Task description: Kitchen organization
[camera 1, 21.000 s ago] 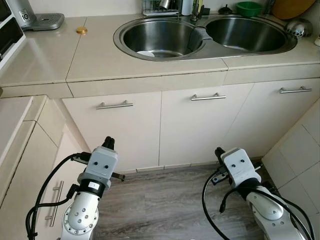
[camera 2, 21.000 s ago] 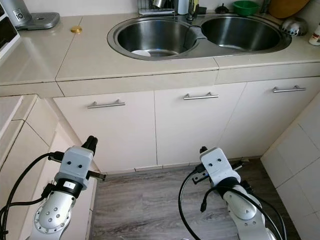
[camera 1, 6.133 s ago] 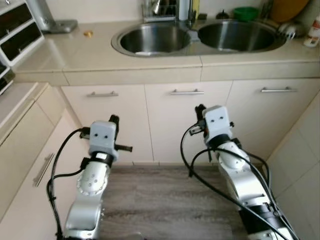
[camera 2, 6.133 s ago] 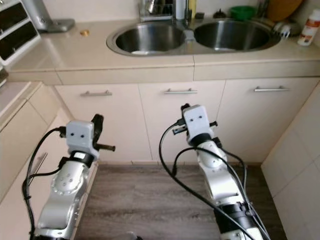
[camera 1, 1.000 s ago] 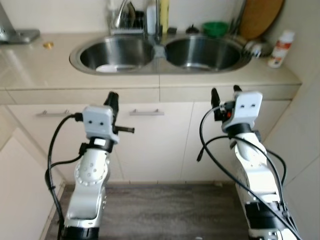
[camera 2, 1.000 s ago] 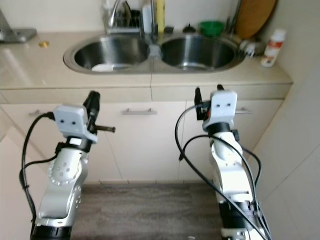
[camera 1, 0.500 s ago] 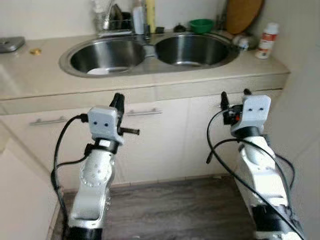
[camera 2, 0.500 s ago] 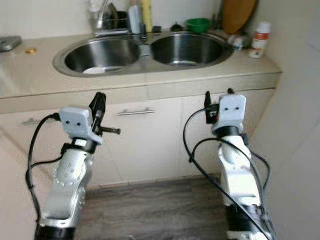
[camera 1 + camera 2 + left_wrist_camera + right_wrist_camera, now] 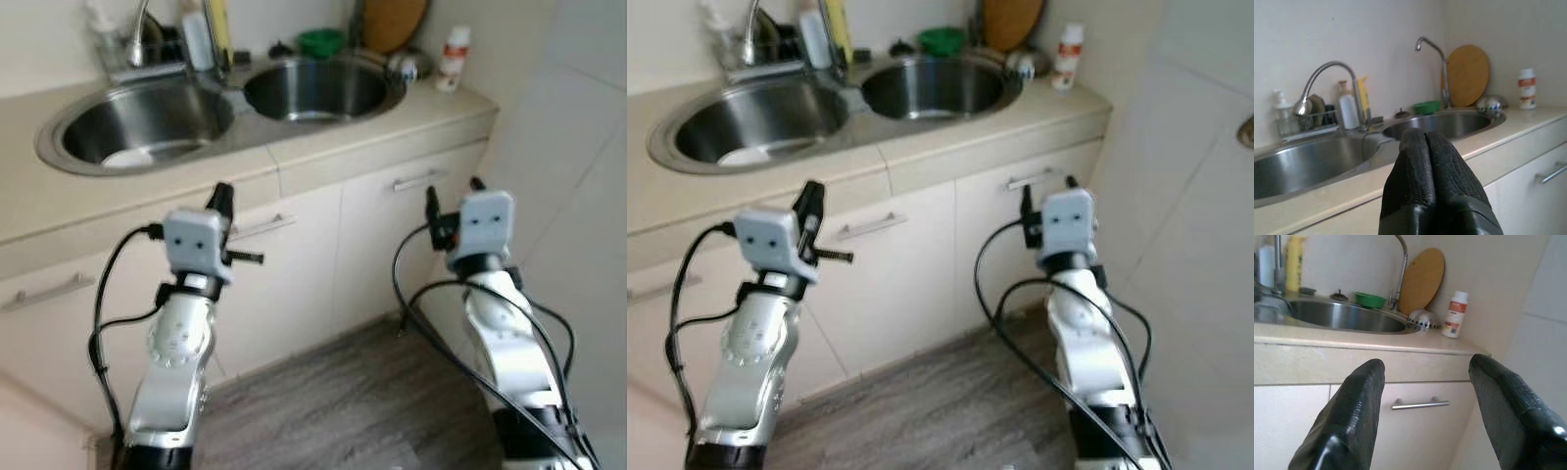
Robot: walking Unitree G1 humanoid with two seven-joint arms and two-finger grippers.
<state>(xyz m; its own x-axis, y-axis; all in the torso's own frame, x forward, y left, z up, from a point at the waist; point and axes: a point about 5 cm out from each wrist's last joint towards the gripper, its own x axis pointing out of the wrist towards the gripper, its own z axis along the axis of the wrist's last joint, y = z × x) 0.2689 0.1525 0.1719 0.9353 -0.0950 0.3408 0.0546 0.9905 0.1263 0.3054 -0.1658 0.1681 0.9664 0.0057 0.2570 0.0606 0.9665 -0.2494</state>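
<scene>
Both arms are raised before a beige tabletop [image 9: 323,137] with a double sink [image 9: 225,103]. The left pincer [image 9: 1425,147] is closed and empty. The right pincer [image 9: 1425,377] is spread open, facing a cabinet handle [image 9: 1420,404] below a white bottle [image 9: 1455,314].

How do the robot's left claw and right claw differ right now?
The left claw has its fingers pressed together, while the right claw is spread wide open. The left claw faces the sink; the right claw faces a cupboard handle. Both are black, empty, and raised before the counter.
</scene>
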